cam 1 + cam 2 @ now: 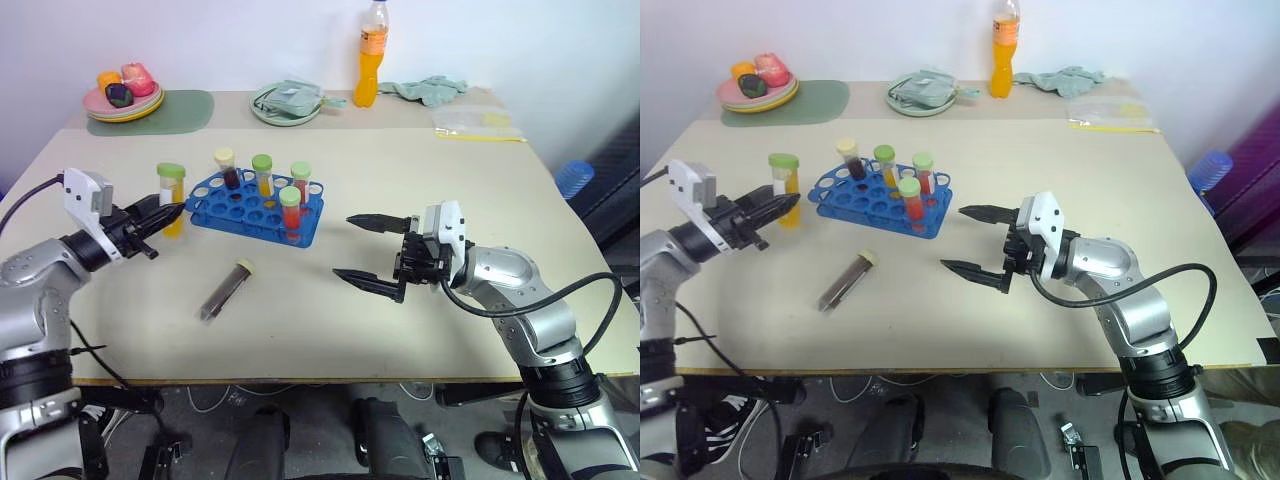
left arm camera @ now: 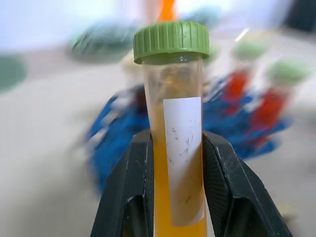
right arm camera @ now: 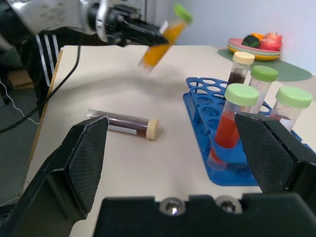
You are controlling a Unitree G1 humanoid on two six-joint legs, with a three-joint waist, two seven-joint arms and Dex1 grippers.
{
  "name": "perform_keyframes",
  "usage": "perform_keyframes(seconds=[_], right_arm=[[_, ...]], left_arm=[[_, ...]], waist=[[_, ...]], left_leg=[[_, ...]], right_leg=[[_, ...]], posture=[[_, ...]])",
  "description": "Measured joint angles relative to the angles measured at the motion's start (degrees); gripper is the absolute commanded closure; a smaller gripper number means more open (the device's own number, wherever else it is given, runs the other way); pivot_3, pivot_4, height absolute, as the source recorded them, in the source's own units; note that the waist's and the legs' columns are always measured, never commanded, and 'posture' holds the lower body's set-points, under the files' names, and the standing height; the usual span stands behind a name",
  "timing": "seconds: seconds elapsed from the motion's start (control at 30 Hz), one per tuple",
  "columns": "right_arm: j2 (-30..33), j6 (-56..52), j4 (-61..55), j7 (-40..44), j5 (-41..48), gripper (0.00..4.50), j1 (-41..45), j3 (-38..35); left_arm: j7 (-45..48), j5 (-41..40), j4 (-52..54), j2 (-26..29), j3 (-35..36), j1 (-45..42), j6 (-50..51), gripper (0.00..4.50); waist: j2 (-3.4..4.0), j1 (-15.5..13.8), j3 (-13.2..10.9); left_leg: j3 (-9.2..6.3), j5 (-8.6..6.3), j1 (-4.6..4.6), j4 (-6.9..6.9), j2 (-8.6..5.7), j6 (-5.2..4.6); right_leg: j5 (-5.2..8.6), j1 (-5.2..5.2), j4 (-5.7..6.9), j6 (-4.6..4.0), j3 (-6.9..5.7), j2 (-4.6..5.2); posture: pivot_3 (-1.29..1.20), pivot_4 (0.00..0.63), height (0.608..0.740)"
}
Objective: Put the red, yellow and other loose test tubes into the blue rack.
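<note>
My left gripper is shut on a yellow test tube with a green cap and white label, held upright just left of the blue rack. The left wrist view shows the tube clamped between both fingers. The rack holds several capped tubes: a dark one, a yellow one and two red ones. A dark tube with a cream cap lies loose on the table in front of the rack. My right gripper stands open and empty, to the right of the rack, pointing toward it.
Along the back of the table are a plate of toy food, a green mat, a bowl with a cloth, an orange bottle, a rag and a plastic bag.
</note>
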State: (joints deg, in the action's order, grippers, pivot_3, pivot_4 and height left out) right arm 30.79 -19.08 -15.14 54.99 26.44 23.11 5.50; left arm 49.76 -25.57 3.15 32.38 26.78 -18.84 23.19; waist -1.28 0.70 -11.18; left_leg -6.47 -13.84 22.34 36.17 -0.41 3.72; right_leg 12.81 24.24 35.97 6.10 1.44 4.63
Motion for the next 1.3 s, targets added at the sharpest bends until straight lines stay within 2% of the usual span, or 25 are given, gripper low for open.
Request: perform_keyframes(seconds=[0.07, 0.17, 0.4, 0.53, 0.63, 0.87, 1.3], right_arm=[[-0.03, 0.01, 0.53, 0.26, -0.02, 0.00, 1.03, 0.01], [-0.21, 0.21, 1.01, 0.61, -0.37, 0.00, 2.42, 0.16], [-0.48, -0.47, 1.31, -0.18, -0.43, 0.00, 2.98, 0.28], [-0.45, -1.32, 0.83, -1.71, -0.44, 0.00, 2.93, 0.16], [-0.42, -1.78, -0.05, -2.63, -0.44, 0.00, 2.92, 0.06], [-0.30, -2.51, -1.09, -4.41, -0.43, 0.00, 2.72, -0.48], [-0.20, -0.46, -1.34, -4.32, -1.12, 0.00, 0.09, -1.45]], left_arm=[[-3.69, 0.80, 1.45, -4.45, -1.10, 0.35, -4.86, 3.70], [-10.81, 3.93, -2.46, -10.32, -2.17, -3.30, -13.39, 3.70], [-14.91, 8.88, -19.63, -15.01, -7.61, -12.23, -29.81, 3.70], [-14.40, 10.42, -33.36, -16.76, -9.59, -16.08, -38.57, 3.70], [-12.95, 11.15, -39.81, -16.93, -11.16, -17.35, -43.10, 3.70], [-11.27, 11.35, -47.21, -18.42, -13.65, -19.65, -48.94, 3.70], [-8.64, 11.03, -49.36, -19.01, -14.84, -20.27, -51.20, 3.70]], waist=[[-0.01, -0.11, 0.01], [-0.05, -0.05, 0.03], [-0.05, 0.08, 0.04], [-0.05, 0.14, 0.04], [-0.05, 0.18, 0.04], [-0.06, 0.06, 0.04], [-0.04, 0.13, 0.05]], left_leg=[[-0.01, 0.02, -0.06, 0.04, -0.01, 0.02], [-0.02, 0.02, -0.09, 0.06, -0.01, 0.03], [-0.01, 0.02, -0.06, 0.02, -0.04, 0.03], [-0.01, 0.02, -0.07, 0.01, -0.04, 0.02], [-0.01, 0.02, -0.06, 0.01, -0.04, 0.02], [-0.02, 0.02, -0.06, 0.02, -0.05, 0.02], [-0.03, 0.02, -0.08, 0.00, -0.05, 0.02]], right_leg=[[0.06, -0.09, 0.00, -0.13, 0.00, -0.03], [0.03, -0.13, 0.01, -0.10, 0.00, -0.07], [-0.04, -0.13, -0.05, 0.03, 0.00, -0.07], [-0.05, -0.12, -0.04, 0.05, 0.00, -0.08], [-0.05, -0.12, -0.04, 0.05, 0.00, -0.08], [-0.08, -0.13, -0.05, 0.11, 0.00, -0.07], [-0.08, -0.14, -0.04, 0.12, 0.00, -0.07]], posture=[[0.00, 0.150, 0.740], [0.00, 0.150, 0.740], [0.00, 0.150, 0.740], [0.00, 0.150, 0.740], [0.00, 0.150, 0.740], [0.00, 0.150, 0.740], [0.00, 0.150, 0.740]])
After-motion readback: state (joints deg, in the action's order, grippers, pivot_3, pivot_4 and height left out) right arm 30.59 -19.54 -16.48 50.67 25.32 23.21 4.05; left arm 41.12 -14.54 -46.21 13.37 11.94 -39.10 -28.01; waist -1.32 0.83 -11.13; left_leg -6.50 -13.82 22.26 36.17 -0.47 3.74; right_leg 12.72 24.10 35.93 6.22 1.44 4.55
